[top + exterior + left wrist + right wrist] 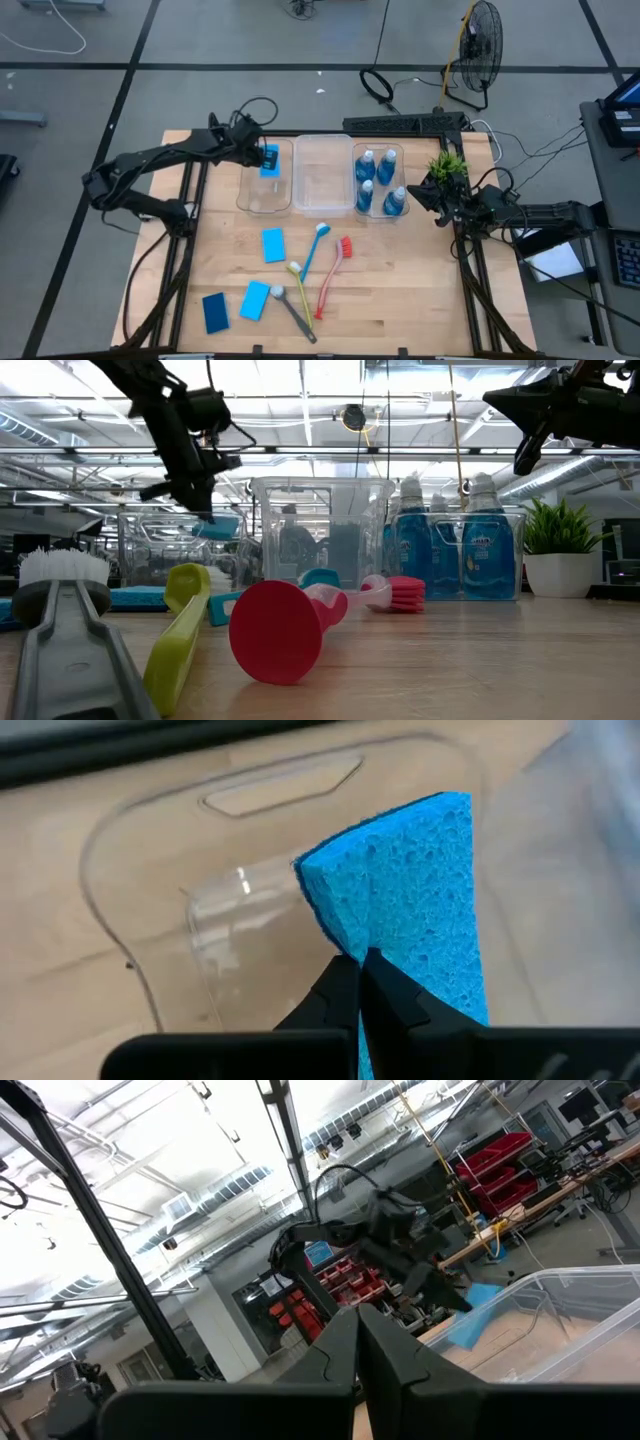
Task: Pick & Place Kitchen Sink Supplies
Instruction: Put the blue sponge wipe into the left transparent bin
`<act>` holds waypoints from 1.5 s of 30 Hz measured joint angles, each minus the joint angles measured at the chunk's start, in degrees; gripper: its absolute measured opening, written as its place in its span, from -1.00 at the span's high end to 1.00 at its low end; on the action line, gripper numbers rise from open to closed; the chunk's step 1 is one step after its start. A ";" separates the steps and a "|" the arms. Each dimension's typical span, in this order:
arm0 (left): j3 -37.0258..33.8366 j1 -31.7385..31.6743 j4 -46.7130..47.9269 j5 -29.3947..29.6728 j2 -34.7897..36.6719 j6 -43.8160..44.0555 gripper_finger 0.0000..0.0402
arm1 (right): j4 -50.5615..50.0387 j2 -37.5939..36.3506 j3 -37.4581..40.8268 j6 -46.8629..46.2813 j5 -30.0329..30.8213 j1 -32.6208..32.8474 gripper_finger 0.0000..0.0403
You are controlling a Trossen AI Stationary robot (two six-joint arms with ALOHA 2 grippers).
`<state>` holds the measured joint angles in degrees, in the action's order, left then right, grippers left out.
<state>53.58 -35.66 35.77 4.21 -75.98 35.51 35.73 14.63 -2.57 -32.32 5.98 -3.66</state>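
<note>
Reaching over left clear bin [263,192], left pincer [262,155] gripping blue sponge [270,160], right pincer [428,196] seemingly closed, idle

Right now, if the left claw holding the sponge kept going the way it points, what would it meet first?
Probably the floor of the left clear bin: the left claw, shut on a blue sponge, points down into it, though depth is unclear.

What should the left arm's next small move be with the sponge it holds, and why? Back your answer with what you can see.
Probably lower and release. The left gripper is shut on a blue sponge, held above the leftmost clear bin, which looks empty. Three sponges remain on the table, and the bottles are already binned. The right gripper waits near the plant.
</note>
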 joint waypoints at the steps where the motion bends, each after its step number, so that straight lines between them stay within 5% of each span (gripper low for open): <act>1: 0.00 -0.13 -0.08 -0.55 -0.84 -0.17 1.00 | 0.00 -0.02 0.00 0.00 0.02 0.01 1.00; 21: -0.01 -0.33 -5.35 -2.23 -12.45 -2.02 1.00 | 0.00 0.00 0.00 -0.04 0.15 0.02 1.00; 35: -0.04 -0.70 -5.88 -2.21 -13.71 -2.23 0.92 | 0.02 -0.01 0.00 -1.53 0.22 0.00 1.00; 45: -0.04 -1.03 -5.75 -2.67 -13.28 -4.11 0.44 | 0.04 0.00 0.00 -1.55 0.22 0.00 1.00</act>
<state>53.54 -36.69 30.02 1.54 -89.26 31.40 35.77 14.63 -2.57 -33.87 6.20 -3.66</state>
